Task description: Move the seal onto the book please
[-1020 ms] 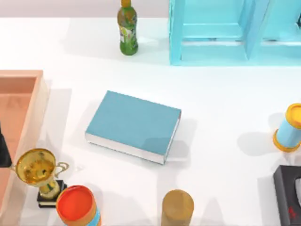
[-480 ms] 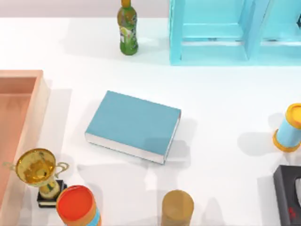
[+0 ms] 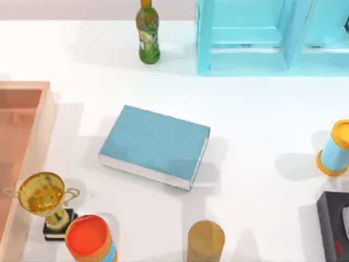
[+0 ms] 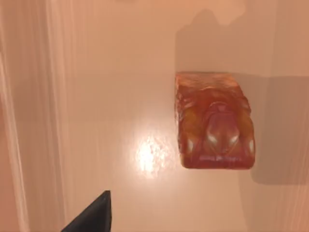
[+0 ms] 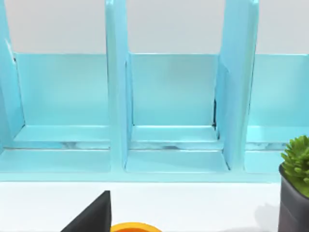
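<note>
**Seal lies in the wooden tray, book waits mid-worktop**

The seal (image 4: 215,121) rests on the floor of the pink-brown wooden tray (image 3: 48,117), which sits at the left edge of the worktop (image 3: 256,114). The left wrist view looks down on it; a dark finger (image 4: 91,216) of the left gripper is visible near it, not touching, and I cannot tell whether this pincer is open or closed. The book (image 3: 154,145) lies flat near the middle of the worktop, well apart from the tray. The right wrist view faces the cyan shelf unit (image 5: 169,111) at the far edge.

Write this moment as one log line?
left gripper: over seal | seal: on pinkish tray floor, ungrasped | book: bare, table centre
</note>
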{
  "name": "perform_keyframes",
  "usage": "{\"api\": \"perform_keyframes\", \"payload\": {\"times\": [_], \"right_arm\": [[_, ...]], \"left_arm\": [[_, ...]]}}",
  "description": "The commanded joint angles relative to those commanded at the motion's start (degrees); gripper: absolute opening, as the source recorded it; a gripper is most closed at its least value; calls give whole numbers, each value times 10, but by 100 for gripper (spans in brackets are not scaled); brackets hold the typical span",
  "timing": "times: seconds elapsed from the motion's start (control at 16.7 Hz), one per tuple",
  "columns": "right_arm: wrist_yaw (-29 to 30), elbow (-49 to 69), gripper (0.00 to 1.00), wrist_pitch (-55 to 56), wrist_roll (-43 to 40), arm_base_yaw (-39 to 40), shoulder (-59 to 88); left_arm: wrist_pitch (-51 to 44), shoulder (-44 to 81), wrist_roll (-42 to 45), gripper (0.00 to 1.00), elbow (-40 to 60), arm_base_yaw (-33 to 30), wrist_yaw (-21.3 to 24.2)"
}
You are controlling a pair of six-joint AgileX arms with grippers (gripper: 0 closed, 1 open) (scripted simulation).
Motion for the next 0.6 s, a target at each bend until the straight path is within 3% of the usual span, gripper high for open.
{"api": "perform_keyframes", "payload": {"times": [0.6], "right_arm": [[0,0,100,0,0,0,0]], "left_arm": [[-19,39,11,100,26,1,-1]]}}
